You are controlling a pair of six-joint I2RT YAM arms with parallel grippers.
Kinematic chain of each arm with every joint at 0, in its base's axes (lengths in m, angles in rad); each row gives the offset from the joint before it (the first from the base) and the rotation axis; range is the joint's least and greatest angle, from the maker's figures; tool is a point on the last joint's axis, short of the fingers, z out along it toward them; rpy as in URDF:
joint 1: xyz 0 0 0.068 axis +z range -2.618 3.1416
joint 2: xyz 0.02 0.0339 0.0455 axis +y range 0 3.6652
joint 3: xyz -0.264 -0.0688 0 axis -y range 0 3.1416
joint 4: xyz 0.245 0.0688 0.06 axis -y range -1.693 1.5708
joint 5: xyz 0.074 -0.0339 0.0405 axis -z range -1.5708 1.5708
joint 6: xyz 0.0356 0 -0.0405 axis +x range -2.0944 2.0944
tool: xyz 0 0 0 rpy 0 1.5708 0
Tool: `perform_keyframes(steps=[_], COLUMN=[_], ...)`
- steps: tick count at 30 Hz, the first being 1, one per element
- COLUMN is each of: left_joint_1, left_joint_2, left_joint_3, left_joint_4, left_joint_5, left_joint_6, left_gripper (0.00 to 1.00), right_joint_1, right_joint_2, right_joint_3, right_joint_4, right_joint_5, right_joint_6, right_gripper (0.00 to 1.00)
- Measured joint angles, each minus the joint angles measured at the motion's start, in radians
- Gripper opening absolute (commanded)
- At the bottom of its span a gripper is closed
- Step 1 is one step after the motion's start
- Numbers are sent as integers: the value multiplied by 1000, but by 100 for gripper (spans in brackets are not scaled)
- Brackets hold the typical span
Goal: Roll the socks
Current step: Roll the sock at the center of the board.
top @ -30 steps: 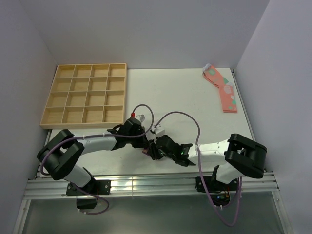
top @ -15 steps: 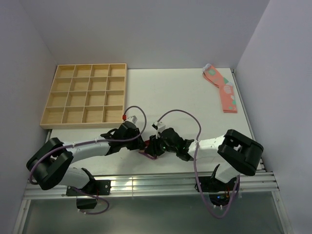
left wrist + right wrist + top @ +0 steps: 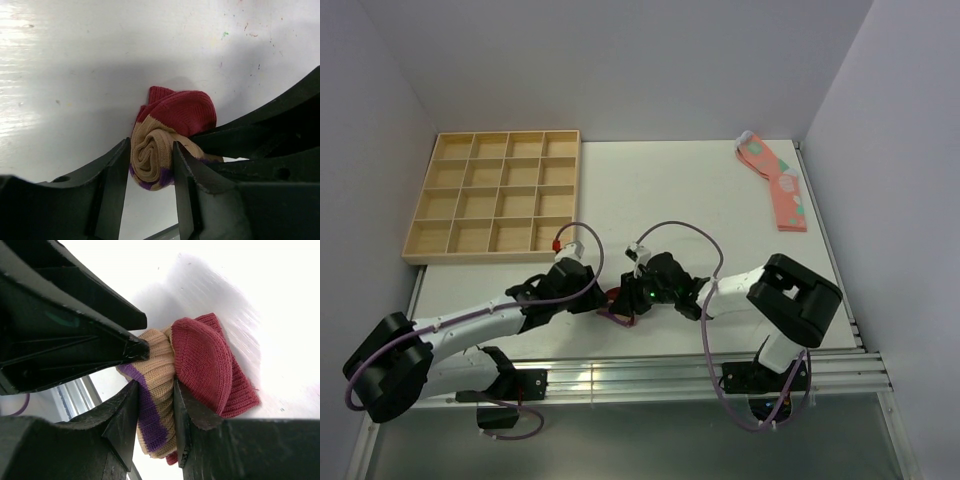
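The socks are a tight tan roll with a dark red toe and a purple stripe, lying near the table's front edge between my two grippers. In the left wrist view the spiral end of the socks sits between the parted fingers of my left gripper, which is open and only brushes it. My right gripper comes from the other side and is shut on the tan-and-purple part of the socks, squeezing it. From above, the left gripper and right gripper nearly touch.
A wooden tray with several compartments stands at the back left. Salmon-pink spotted socks lie at the back right corner. The metal rail of the table's front edge runs just behind both arm bases.
The left jaws went from shut to open and the left arm drew back to the left. The right gripper moved in to the left and closed on the roll.
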Motion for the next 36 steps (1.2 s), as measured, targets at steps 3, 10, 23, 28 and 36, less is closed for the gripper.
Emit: perform_keyframes(steps=[3, 10, 23, 28, 36], left_joint_1=[0, -5, -9, -9, -9], left_joint_2=[-45, -140, -201, -200, -178], left_joint_3=[-29, -80, -158, -191, -195], left_joint_4=[3, 20, 117, 153, 186], left_joint_5=[-20, -38, -39, -39, -40], left_joint_6=[-9, -11, -8, -12, -17], left_gripper=[47, 52, 57, 55, 55], right_joint_1=[-3, -22, -50, -78, -110], right_joint_2=[14, 43, 84, 107, 133], right_joint_3=[14, 35, 85, 109, 122], right_joint_4=[-2, -4, -44, -67, -73], right_joint_5=[-19, -71, -150, -211, -298], right_joint_6=[1, 9, 15, 16, 16], right_gripper=[38, 37, 37, 37, 37])
